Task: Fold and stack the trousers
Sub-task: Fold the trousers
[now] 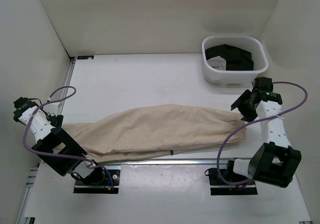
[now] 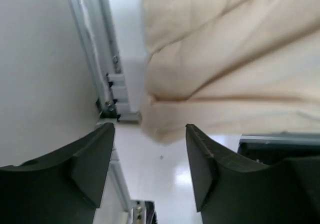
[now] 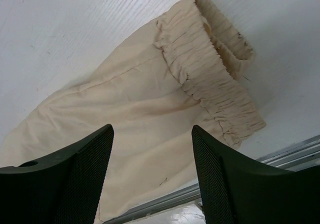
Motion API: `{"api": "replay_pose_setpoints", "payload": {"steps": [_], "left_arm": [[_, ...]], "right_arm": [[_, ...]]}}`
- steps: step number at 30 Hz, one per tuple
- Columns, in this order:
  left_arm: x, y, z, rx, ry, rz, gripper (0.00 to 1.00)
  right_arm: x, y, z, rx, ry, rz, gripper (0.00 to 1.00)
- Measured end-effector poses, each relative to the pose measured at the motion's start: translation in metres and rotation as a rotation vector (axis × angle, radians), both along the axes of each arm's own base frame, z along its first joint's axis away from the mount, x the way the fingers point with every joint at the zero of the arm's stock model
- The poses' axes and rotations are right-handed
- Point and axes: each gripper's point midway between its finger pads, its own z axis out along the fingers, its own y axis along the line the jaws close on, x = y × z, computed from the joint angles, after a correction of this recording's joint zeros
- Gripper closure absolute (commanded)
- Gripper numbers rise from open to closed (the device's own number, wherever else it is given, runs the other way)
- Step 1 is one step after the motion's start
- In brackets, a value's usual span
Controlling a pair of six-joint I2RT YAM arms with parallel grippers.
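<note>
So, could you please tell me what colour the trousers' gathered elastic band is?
The elastic band is cream-beige; clearest in the right wrist view.

Quick count: one pair of trousers (image 1: 160, 131) dead centre. One white basket (image 1: 232, 38) at 2 o'clock holding black clothes (image 1: 235, 56), can't tell how many pieces. Two robot arms, left arm (image 1: 42, 129) at 8 o'clock, right arm (image 1: 272, 126) at 4. Two purple cables (image 1: 64, 88) (image 1: 296, 87).

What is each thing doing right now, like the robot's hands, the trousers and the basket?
Trousers: lying stretched out long on the table, nothing holding them.
Left gripper: open, empty, near one end of the trousers.
Right gripper: open, empty, over the other end.
Basket: upright, black clothes inside.
</note>
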Motion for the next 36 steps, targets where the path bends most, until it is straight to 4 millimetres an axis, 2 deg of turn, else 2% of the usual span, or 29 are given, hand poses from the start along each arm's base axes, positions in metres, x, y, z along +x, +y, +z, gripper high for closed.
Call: {"api": "replay_pose_setpoints", "payload": {"steps": [6, 11, 13, 14, 16, 18, 22, 25, 28, 30, 34, 36], "left_arm": [[0.000, -0.004, -0.036, -0.043, 0.044, 0.064, 0.29], [-0.006, -0.004, -0.044, -0.005, 0.042, 0.063, 0.52], [-0.022, -0.015, -0.049, 0.014, 0.064, 0.019, 0.57], [-0.031, -0.021, -0.052, 0.028, 0.078, -0.006, 0.66], [-0.055, -0.037, -0.060, 0.041, 0.128, -0.064, 0.77], [-0.075, -0.048, -0.065, 0.048, 0.172, -0.103, 0.83], [-0.094, -0.053, -0.063, 0.037, 0.235, -0.130, 0.76], [-0.097, -0.051, -0.056, 0.043, 0.257, -0.144, 0.63], [-0.096, -0.048, -0.043, 0.046, 0.263, -0.162, 0.27], [-0.087, -0.046, -0.027, 0.029, 0.230, -0.179, 0.09], [-0.048, -0.031, 0.019, 0.057, 0.070, -0.205, 0.02], [-0.033, -0.028, 0.032, 0.066, -0.002, -0.200, 0.02]], "right_arm": [[0.001, 0.019, -0.015, -0.005, 0.023, 0.073, 0.31], [-0.002, 0.023, -0.025, -0.002, 0.041, 0.081, 0.31], [-0.002, 0.023, -0.026, -0.002, 0.041, 0.081, 0.31], [-0.002, 0.023, -0.026, -0.003, 0.041, 0.081, 0.31], [-0.002, 0.022, -0.026, -0.007, 0.042, 0.079, 0.31], [-0.002, 0.022, -0.026, -0.008, 0.043, 0.078, 0.31], [-0.002, 0.022, -0.026, -0.008, 0.044, 0.078, 0.31], [-0.003, 0.022, -0.026, -0.008, 0.044, 0.078, 0.31], [-0.003, 0.022, -0.026, -0.009, 0.045, 0.078, 0.31], [-0.003, 0.021, -0.026, -0.010, 0.045, 0.079, 0.31], [-0.003, 0.021, -0.026, -0.012, 0.045, 0.081, 0.31], [-0.003, 0.021, -0.027, -0.012, 0.046, 0.081, 0.31]]}}
